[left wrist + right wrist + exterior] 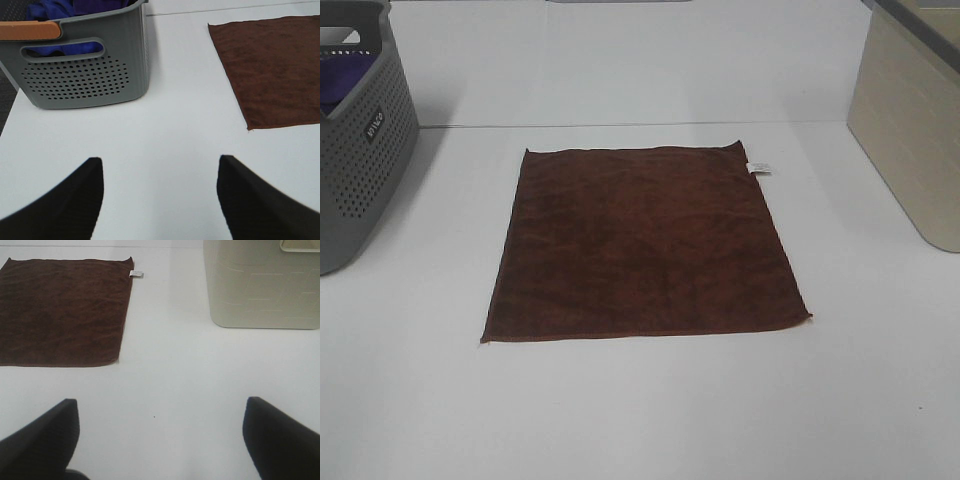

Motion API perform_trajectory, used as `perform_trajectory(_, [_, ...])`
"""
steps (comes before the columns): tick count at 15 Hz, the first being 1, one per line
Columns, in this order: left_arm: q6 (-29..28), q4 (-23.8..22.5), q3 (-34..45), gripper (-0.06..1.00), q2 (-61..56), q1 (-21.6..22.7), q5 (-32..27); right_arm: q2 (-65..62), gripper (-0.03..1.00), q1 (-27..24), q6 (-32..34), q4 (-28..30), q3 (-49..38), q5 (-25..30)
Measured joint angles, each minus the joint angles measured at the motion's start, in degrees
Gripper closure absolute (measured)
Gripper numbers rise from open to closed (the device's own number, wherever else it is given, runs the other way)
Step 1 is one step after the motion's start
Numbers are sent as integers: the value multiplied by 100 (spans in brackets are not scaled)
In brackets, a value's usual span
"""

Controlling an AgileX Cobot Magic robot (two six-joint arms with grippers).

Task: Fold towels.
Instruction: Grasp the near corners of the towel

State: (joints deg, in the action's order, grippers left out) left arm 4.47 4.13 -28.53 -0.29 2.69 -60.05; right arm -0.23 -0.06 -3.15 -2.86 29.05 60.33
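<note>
A dark reddish-brown square towel [642, 243] lies flat and unfolded on the white table, with a small white tag [759, 168] at its far right corner. It also shows in the left wrist view [277, 70] and the right wrist view [62, 310]. My left gripper [160, 170] is open and empty above bare table, apart from the towel's left side. My right gripper [161, 412] is open and empty above bare table, apart from the towel's right side. Neither gripper shows in the high view.
A grey perforated basket [358, 140] with purple fabric [55, 10] inside stands at the far left; it has a wooden handle [27, 30]. A beige bin [910, 130] stands at the far right, also in the right wrist view [262, 285].
</note>
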Motion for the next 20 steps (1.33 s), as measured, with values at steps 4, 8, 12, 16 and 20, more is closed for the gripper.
perform_trajectory(4, [0,0,0,33,0,0,0,0,11,0,0,0,0,0])
perform_trajectory(8, [0,0,0,33,0,0,0,0,11,0,0,0,0,0])
perform_trajectory(12, [0,0,0,33,0,0,0,0,11,0,0,0,0,0])
perform_trajectory(16, [0,0,0,33,0,0,0,0,11,0,0,0,0,0])
perform_trajectory(20, [0,0,0,33,0,0,0,0,11,0,0,0,0,0])
